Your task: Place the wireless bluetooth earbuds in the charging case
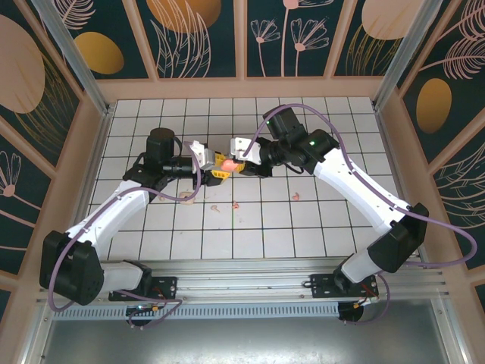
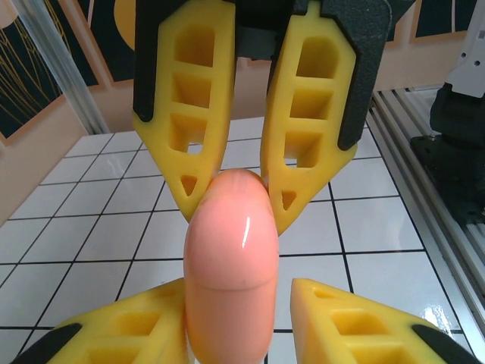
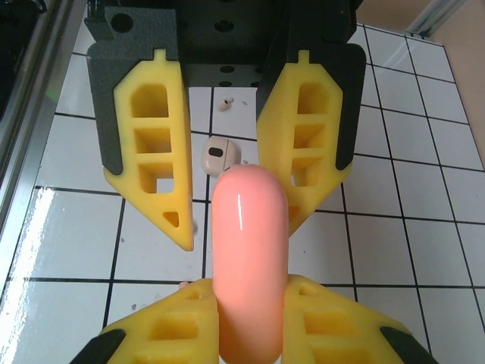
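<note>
The right gripper (image 3: 250,287) is clamped on the pink case (image 1: 226,162) at mid-scene. The left gripper (image 2: 239,284) brackets its other end (one side touching, the other gapped). The earbuds (image 1: 236,203) lie on the tiles (image 1: 303,227), nearer.

Right pincer (image 3: 250,282) tight, left pincer (image 2: 236,284) seemingly slack on one side, tip to tip.

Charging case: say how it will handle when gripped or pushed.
The charging case looks glossy, so it is probably slippery in the grip of the right hand. Its rounded capsule shape would likely roll if set down. It holds straight, so it seems stiff.
</note>
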